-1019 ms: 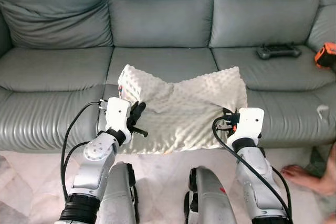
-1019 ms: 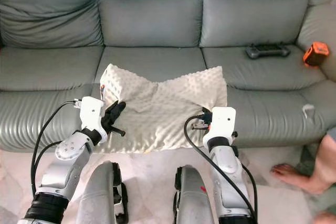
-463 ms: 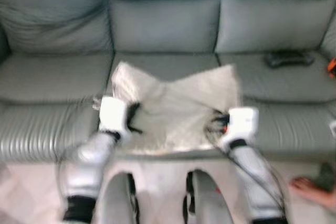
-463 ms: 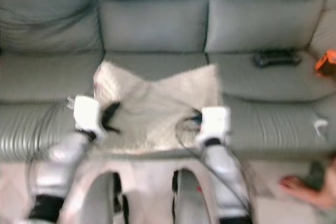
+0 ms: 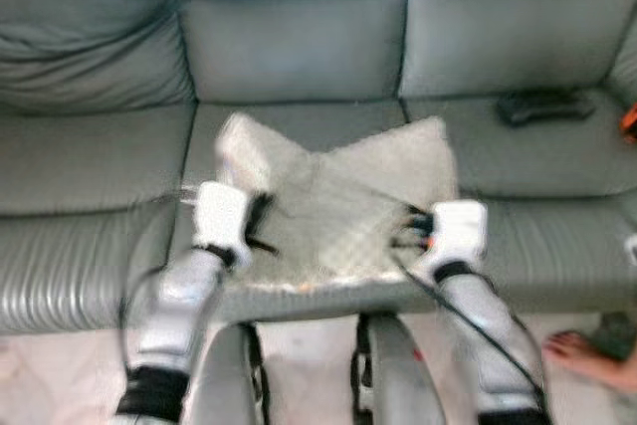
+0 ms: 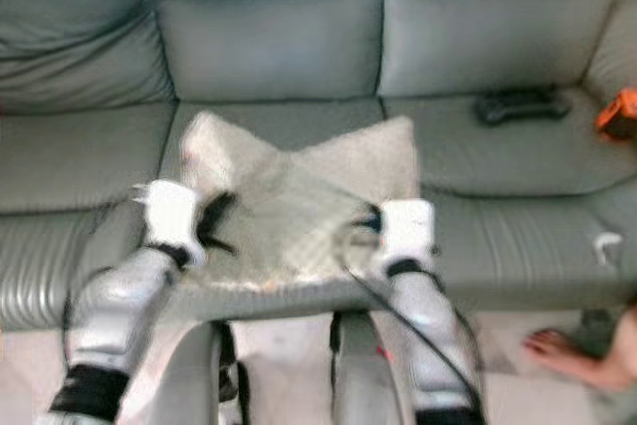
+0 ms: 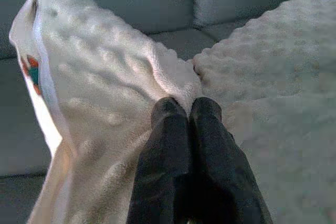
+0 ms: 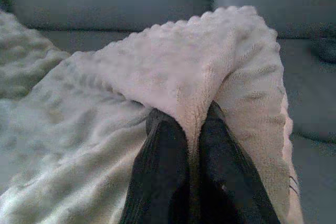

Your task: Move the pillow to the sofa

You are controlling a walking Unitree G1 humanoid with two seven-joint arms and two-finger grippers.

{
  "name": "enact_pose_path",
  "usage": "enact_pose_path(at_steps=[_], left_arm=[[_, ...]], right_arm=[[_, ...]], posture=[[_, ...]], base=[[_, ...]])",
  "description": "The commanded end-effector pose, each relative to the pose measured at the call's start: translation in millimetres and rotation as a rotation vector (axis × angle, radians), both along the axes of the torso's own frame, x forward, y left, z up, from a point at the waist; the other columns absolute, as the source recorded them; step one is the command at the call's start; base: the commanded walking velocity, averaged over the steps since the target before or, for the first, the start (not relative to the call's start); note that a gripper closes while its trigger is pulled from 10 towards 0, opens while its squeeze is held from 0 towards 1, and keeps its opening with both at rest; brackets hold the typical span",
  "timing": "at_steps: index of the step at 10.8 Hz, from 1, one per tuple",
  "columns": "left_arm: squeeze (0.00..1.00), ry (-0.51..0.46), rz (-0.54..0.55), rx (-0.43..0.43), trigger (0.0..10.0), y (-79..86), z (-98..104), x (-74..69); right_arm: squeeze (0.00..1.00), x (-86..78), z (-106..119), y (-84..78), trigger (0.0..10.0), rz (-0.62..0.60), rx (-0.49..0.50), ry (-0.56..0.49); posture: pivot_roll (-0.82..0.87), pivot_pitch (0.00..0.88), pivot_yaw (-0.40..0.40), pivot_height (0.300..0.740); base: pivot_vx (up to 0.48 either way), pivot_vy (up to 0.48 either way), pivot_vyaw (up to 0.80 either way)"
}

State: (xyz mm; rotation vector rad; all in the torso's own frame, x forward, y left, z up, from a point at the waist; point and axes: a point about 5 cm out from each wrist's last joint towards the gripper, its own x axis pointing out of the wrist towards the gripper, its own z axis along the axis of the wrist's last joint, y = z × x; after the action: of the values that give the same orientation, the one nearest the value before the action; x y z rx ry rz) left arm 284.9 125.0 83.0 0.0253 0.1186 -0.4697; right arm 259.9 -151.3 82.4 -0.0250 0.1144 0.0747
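two tools, left tool (image 7: 186, 109) and right tool (image 8: 190, 121), clamp the pillow (image 5: 338, 206), its long axis running across the sofa (image 5: 299, 47).

Silver arms, white wrists, black fingers (image 7: 173, 145), black cables.

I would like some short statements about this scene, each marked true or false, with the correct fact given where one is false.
1. The left claw is shut on the pillow. True.
2. The right claw is open and apart from the pillow. False: it pinches a fold of the pillow.
3. The pillow is held over the sofa's middle seat. True.
4. A black controller lies on the floor. False: it lies on the right seat cushion.
5. A person's foot shows on the floor at the right. True.
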Motion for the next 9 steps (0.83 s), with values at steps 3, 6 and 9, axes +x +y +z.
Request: enact_pose_path(at_steps=[3,6,9], left_arm=[[0.00,0.010,-0.020,0.110,10.0,18.2,-2,16.9],[0.00,-0.023,0.085,0.133,10.0,31.3,15,59.0],[0.00,-0.089,0.176,0.170,10.0,31.9,38,85.0]], right_arm=[[0.00,17.5,13,-5.2,10.0,0.003,0.023,-0.018],[0.00,50.7,15,-26.7,10.0,-0.011,0.016,-0.002],[0.00,76.7,19,-33.0,10.0,0.025,0.038,0.010]], posture=[[-0.10,0.323,-0.016,0.646],[-0.09,0.398,0.008,0.646],[-0.10,0.422,-0.004,0.646]], base=[[0.000,0.000,0.00],[0.000,0.000,0.00],[0.000,0.000,0.00]])
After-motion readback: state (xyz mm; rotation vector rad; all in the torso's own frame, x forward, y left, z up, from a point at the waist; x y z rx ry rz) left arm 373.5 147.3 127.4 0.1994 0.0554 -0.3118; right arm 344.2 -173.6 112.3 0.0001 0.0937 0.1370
